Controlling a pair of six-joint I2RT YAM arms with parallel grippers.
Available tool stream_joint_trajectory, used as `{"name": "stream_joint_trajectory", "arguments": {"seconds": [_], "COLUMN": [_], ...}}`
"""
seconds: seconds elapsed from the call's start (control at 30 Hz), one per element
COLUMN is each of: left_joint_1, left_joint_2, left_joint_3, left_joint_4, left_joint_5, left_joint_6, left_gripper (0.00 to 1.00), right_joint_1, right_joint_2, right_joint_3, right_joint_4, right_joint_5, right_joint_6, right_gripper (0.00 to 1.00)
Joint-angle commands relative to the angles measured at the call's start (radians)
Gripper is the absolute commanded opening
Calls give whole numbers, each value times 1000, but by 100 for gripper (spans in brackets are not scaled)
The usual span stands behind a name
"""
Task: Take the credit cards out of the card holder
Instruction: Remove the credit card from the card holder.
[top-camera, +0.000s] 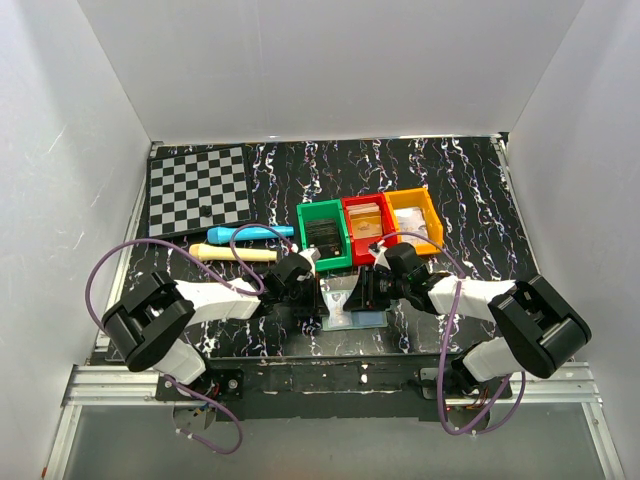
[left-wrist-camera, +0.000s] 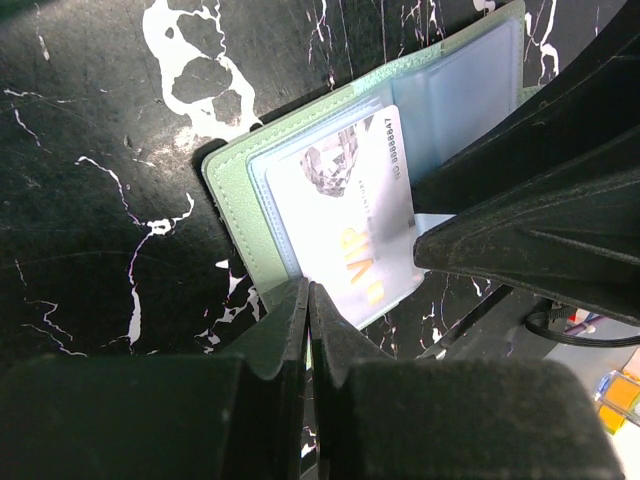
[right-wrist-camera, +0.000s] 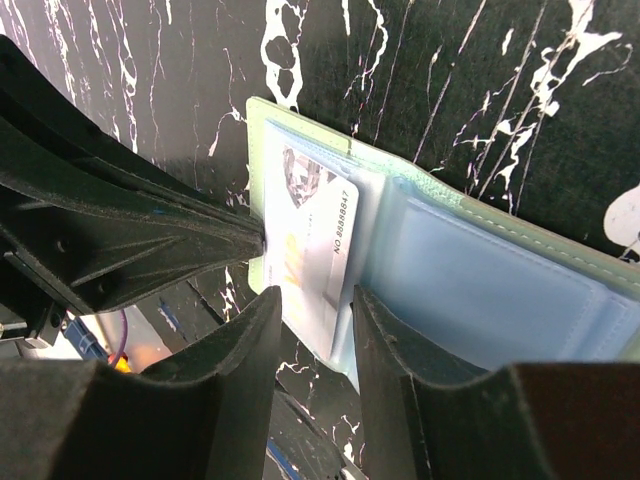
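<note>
Card holder (top-camera: 352, 306) lay open at 6 o'clock of green bin (top-camera: 304, 240), pale VIP credit card (left-wrist-camera: 350, 215) in its sleeve. Left gripper (left-wrist-camera: 307, 300) at holder's 9 o'clock, pinched closed; right gripper (right-wrist-camera: 315, 305) at 3 o'clock, jaws narrowly apart.

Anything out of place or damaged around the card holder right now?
Nothing spilled or damaged. The white plastic VIP card seems partway out of the open grey-green bifold card holder, which fits the job.

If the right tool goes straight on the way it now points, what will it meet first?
Probably the pale card in the open card holder: the right tool is open right at its near edge. Depth is unclear.
</note>
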Motion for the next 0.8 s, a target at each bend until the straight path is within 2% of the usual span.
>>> {"name": "stream_joint_trajectory", "arguments": {"seconds": [0.0, 0.53, 0.77], "left_joint_1": [1, 1, 1], "left_joint_2": [9, 44, 56], "left_joint_3": [20, 11, 3], "left_joint_4": [8, 15, 30], "left_joint_5": [-9, -9, -4], "left_joint_6": [17, 9, 12], "left_gripper": [0, 0, 0], "right_joint_1": [3, 3, 3], "right_joint_2": [-5, -48, -25], "right_joint_3": [11, -23, -49], "right_joint_4": [3, 78, 173], "right_joint_5": [-12, -46, -95], "right_joint_6": [-7, 15, 42], "right_gripper": [43, 43, 42]}}
